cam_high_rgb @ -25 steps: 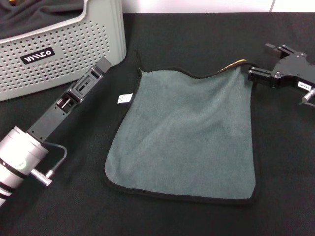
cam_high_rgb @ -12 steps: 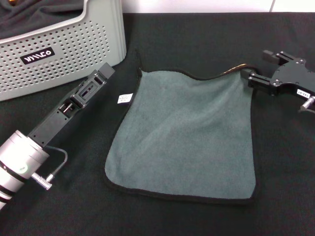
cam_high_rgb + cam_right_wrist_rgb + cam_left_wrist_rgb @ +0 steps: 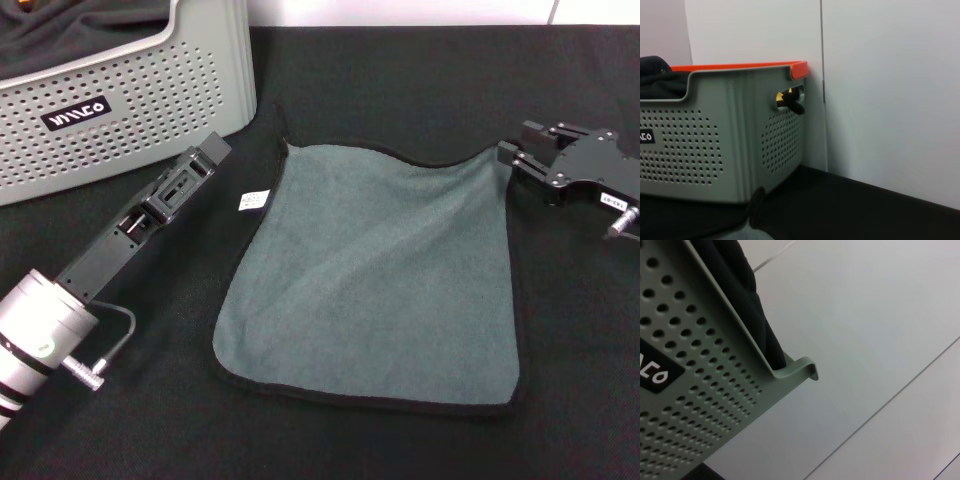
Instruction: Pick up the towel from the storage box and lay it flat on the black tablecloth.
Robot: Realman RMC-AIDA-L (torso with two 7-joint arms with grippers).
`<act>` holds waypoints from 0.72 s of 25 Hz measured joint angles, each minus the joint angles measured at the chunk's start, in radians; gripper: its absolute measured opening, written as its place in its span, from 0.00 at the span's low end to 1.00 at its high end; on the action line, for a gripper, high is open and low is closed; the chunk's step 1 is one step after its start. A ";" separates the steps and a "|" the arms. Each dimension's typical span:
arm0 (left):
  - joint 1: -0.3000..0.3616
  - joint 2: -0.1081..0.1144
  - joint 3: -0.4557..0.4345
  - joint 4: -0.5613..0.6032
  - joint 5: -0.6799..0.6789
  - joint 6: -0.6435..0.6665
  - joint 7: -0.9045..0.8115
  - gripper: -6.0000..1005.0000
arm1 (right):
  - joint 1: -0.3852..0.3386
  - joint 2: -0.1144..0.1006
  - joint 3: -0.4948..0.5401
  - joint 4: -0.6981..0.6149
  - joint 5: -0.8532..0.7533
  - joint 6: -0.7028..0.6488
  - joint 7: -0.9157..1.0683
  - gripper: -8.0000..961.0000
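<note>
The towel (image 3: 375, 270) lies spread out, grey-green side up, on the black tablecloth (image 3: 400, 70), its white tag (image 3: 255, 200) at the left edge. My right gripper (image 3: 512, 139) is closing just off the towel's far right corner, which rests flat on the cloth. My left gripper (image 3: 213, 147) hovers between the towel's far left corner and the storage box (image 3: 150, 80), holding nothing that I can see. The same storage box (image 3: 695, 390) fills the left part of the left wrist view, and the storage box (image 3: 715, 145) stands against the wall in the right wrist view.
Dark charcoal fabric (image 3: 80, 25) is bunched inside the box. An orange rim (image 3: 740, 66) shows behind the box, and a yellow and black piece (image 3: 789, 101) pokes out of its side handle hole. A white wall (image 3: 890, 100) bounds the table's far side.
The right gripper has partly closed. The towel's far right corner, earlier lifted with its yellow side showing, now lies flat. The left gripper has pulled back slightly.
</note>
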 joint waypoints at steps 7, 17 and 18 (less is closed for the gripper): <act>0.001 -0.001 0.000 0.000 0.000 0.000 0.005 0.89 | -0.065 -0.003 0.026 -0.068 0.002 -0.008 0.000 0.41; 0.018 0.001 0.070 0.000 0.003 0.026 0.174 0.89 | -0.233 0.005 0.081 -0.081 0.010 -0.342 -0.231 0.42; 0.028 -0.001 0.076 0.000 0.004 0.026 0.232 0.89 | -0.248 0.006 0.083 -0.059 0.015 -0.398 -0.282 0.42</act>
